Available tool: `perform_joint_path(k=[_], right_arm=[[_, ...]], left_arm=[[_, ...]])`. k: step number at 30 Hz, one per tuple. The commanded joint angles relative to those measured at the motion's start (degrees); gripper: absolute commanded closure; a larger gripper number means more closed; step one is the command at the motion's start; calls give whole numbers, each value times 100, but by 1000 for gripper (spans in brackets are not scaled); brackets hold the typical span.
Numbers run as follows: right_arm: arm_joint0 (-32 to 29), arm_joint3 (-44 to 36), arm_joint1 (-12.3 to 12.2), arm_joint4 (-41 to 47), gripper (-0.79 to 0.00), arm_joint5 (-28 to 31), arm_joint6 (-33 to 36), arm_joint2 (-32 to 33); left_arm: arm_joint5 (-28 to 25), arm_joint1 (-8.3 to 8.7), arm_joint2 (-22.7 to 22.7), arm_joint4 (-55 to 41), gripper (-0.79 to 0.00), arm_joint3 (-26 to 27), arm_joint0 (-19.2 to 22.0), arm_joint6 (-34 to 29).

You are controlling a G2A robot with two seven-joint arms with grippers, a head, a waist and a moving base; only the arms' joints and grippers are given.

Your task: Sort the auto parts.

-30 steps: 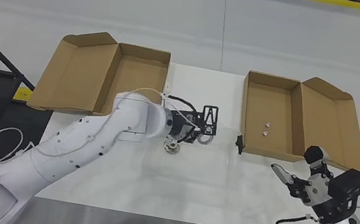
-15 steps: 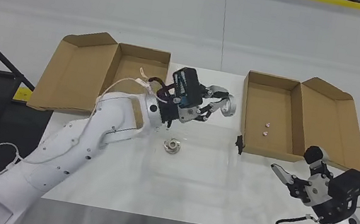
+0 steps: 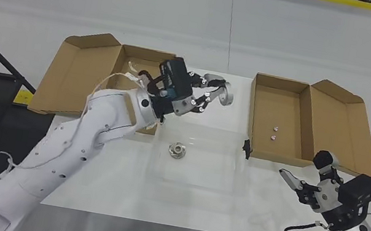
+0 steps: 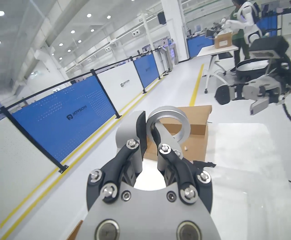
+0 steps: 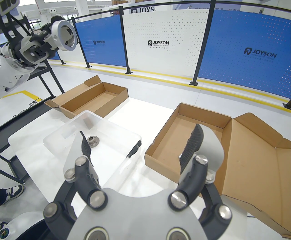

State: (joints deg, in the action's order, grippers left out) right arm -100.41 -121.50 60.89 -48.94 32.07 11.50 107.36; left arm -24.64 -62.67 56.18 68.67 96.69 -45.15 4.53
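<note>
My left gripper (image 3: 216,94) is shut on a silver metal ring (image 3: 225,93), held high above the table's far middle, between the two cardboard boxes. In the left wrist view one finger passes through the ring (image 4: 184,127) and the other presses its outer rim, at the gripper (image 4: 150,133). The right wrist view catches the ring (image 5: 73,43) raised in the air. A small flanged metal part (image 3: 177,149) (image 5: 92,141) lies in a clear plastic tray (image 3: 225,185). My right gripper (image 3: 294,182) (image 5: 138,145) is open and empty near the table's right front corner.
An open cardboard box (image 3: 141,71) sits at the back left with its bottom bare. A matching box (image 3: 298,127) at the back right holds two small metal pieces (image 3: 273,133). The clear tray (image 5: 68,127) takes up the table's middle.
The left arm rose out of the clear tray with the ring and carried it up and toward the table's back. The flanged part stayed in the tray. The right arm has not moved.
</note>
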Motion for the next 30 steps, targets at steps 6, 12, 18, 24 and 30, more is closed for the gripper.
perform_joint_path(k=[6, 12, 18, 24, 30], right_arm=[[0, 0, 0, 0, -785, 0, 0, 0], [0, 0, 0, 0, -785, 0, 0, 0], [0, 0, 0, 0, -785, 0, 0, 0], [0, 0, 0, 0, -785, 0, 0, 0], [0, 0, 0, 0, -785, 0, 0, 0]], left_arm=[[703, 161, 1036, -364, 0, 338, -827, -845], [703, 161, 1036, -364, 0, 338, -827, -845], [686, 156, 968, -260, 0, 336, -870, -951], [1388, 81, 875, -44, 0, -17, -646, -1811], [2119, 19, 1048, -336, 0, -710, -382, -2906]])
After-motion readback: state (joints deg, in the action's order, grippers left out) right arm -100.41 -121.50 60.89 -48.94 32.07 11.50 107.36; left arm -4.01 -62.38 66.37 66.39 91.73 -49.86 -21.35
